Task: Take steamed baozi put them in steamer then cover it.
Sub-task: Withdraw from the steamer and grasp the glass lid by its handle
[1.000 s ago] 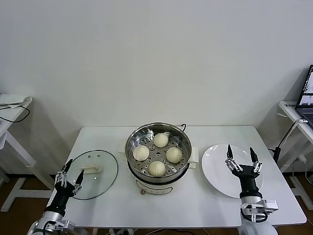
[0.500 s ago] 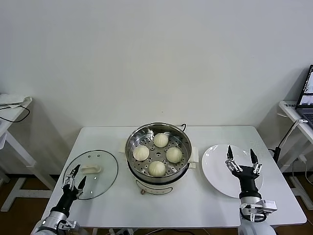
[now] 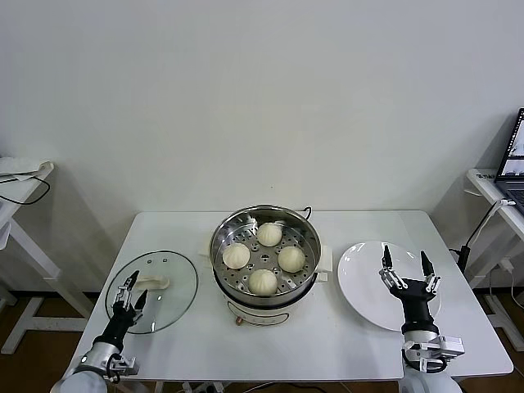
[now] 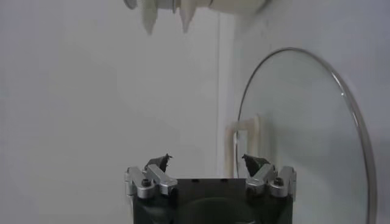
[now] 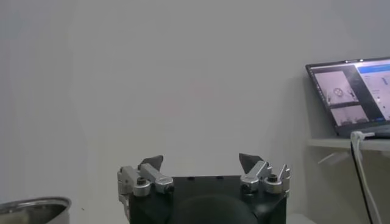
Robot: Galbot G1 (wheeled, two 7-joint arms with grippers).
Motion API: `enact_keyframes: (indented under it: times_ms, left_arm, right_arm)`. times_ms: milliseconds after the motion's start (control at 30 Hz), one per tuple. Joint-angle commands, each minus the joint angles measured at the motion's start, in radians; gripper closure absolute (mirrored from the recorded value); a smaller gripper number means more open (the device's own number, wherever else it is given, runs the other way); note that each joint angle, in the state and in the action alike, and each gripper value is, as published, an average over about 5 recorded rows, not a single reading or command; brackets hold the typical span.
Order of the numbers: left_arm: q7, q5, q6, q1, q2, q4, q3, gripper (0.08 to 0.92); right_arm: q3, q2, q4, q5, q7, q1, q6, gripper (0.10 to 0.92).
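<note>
Steel steamer [image 3: 264, 250] is holding four baozi [image 3: 263, 282]; glass lid [image 3: 153, 291] is awaiting fitting, both grippers [image 3: 131, 294] [image 3: 406, 271] gaping empty.

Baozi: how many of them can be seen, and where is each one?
4, all on the perforated tray inside the steamer: far baozi, left baozi, right baozi, near baozi. None seems hidden; the white plate holds none.
</note>
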Motion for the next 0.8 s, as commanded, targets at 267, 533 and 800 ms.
enact_keyframes:
  times_ms: [267,533,800]
  left_arm:
    - [0.003,0.034,0.008,-0.136,-0.007,0.111,0.023,0.177]
    - [-0.001,0.039,0.017,-0.177,-0.017,0.143,0.031,0.177]
    - [-0.007,0.042,0.03,-0.203,-0.013,0.197,0.036,0.19]
  right_arm:
    - [0.01,0.001,-0.006,-0.009,-0.001,-0.01,0.012,0.203]
    - [0.01,0.003,-0.005,-0.017,-0.003,-0.018,0.016,0.203]
    - [0.011,0.006,-0.006,-0.025,-0.007,-0.026,0.025,0.203]
